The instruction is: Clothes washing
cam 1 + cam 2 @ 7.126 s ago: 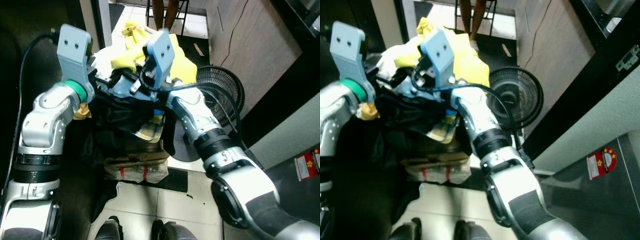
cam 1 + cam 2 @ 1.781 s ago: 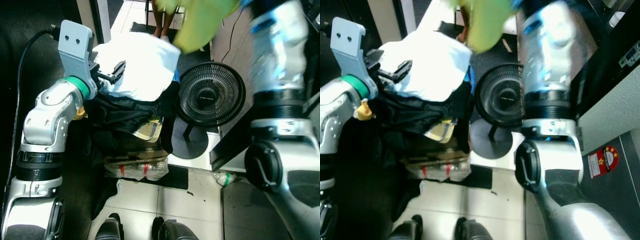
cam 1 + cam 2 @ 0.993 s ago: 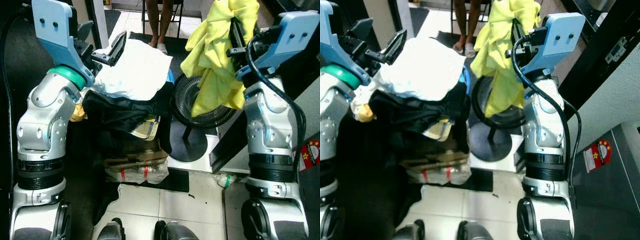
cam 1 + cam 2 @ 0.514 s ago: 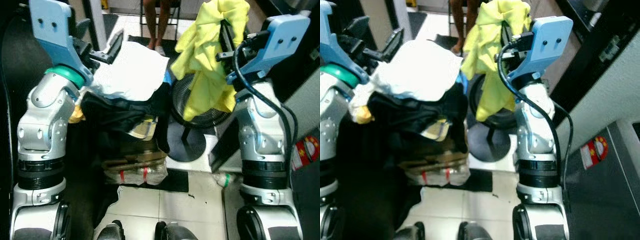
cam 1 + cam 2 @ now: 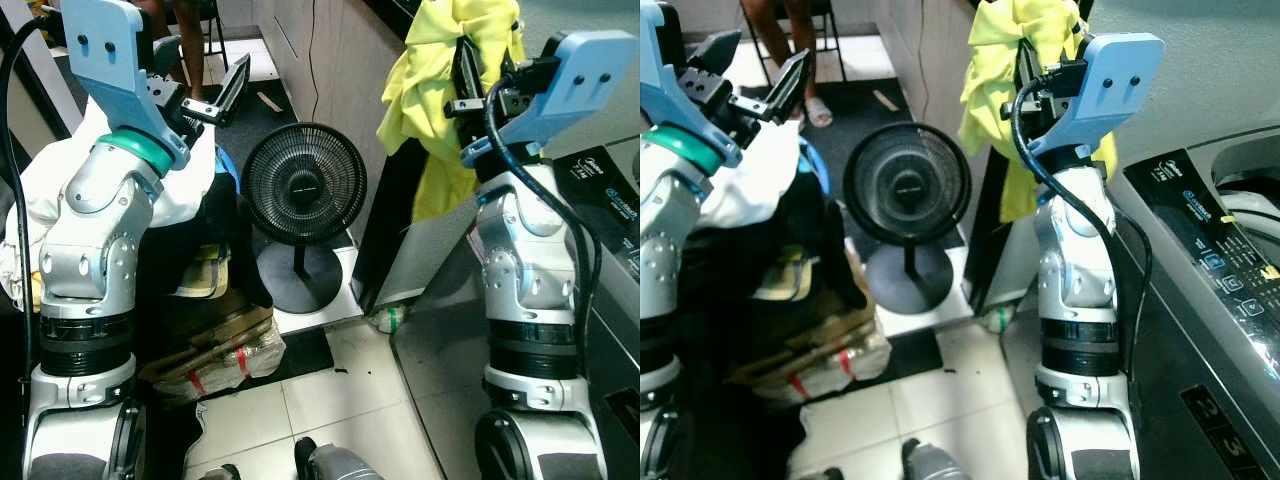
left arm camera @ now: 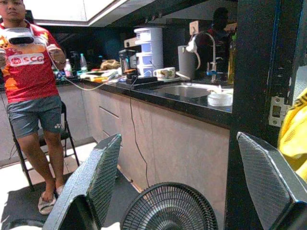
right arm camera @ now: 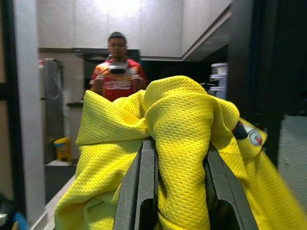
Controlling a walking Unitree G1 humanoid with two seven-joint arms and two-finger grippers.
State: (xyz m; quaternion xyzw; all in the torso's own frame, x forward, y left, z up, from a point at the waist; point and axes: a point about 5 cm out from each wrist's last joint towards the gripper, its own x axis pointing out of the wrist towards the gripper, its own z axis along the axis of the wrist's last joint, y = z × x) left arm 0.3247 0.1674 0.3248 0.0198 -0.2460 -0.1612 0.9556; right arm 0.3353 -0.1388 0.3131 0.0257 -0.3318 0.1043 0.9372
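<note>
High in the upper right of the head views, the right gripper is raised, and its two black fingers are closed on a yellow garment. The cloth is bunched over the fingers and hangs down in front of the silver forearm, above the floor. In the right wrist view the yellow mesh fabric is pressed between both fingers, with a small printed badge on one fold.

At the upper left, the left gripper is lifted with its fingers spread apart and nothing between them. Below this arm, at the left edge, a pile of laundry lies, white cloth over dark cloth. A black standing fan stands on the floor in the centre, between the two arms. At the right edge of the right eye view, the washing machine shows its control panel. A person in a red shirt stands in the background of the left wrist view.
</note>
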